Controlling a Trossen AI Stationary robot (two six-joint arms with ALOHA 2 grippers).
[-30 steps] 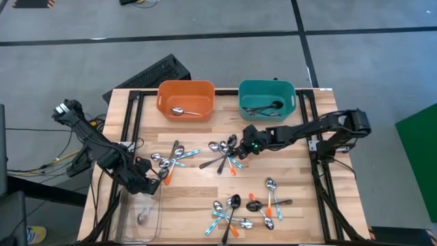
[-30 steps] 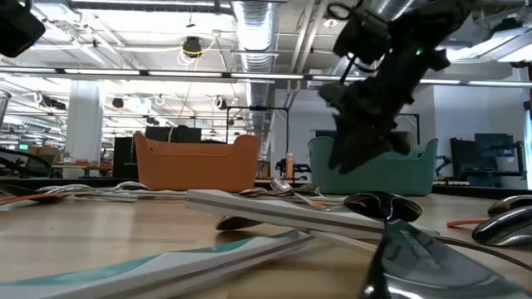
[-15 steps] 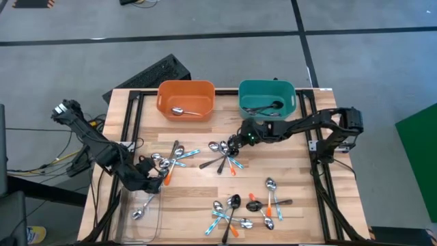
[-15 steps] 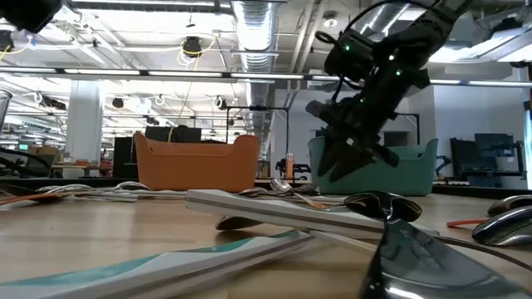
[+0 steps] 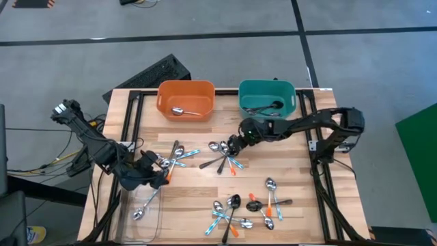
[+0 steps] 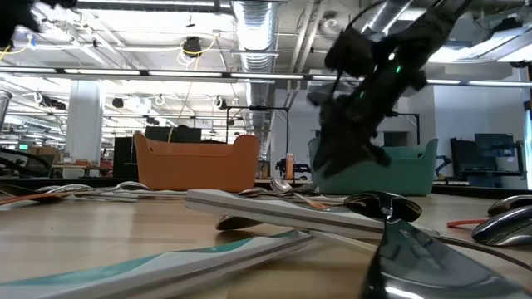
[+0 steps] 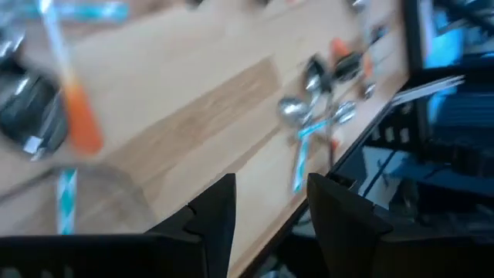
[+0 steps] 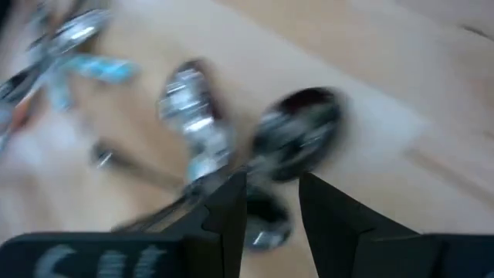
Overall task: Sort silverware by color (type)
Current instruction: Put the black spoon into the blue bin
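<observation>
Spoons lie in loose heaps on the wooden table: a left heap (image 5: 169, 160), a middle heap (image 5: 222, 154) and two near heaps (image 5: 231, 215) (image 5: 268, 201). Their handles are orange, light blue or dark. My left gripper (image 5: 149, 171) (image 7: 270, 216) hangs open just left of the left heap, with nothing between its fingers. My right gripper (image 5: 235, 145) (image 8: 272, 220) is open over the far right end of the middle heap. A dark spoon bowl (image 8: 301, 131) and a shiny one (image 8: 189, 104) lie beyond its fingertips. One spoon (image 5: 145, 205) lies flat in the clear tray (image 5: 158, 225).
An orange bin (image 5: 186, 100) holding one spoon and a teal bin (image 5: 267, 99) holding dark spoons stand side by side at the far edge. Black frame rails run along the table's left and right sides. Bare wood shows between the heaps.
My left gripper has risen and drawn away from the near-left tray toward the left heap, turning as it went. The spoon below it now lies flat with its handle showing. My right gripper has slid toward the table's left, over the middle heap.
</observation>
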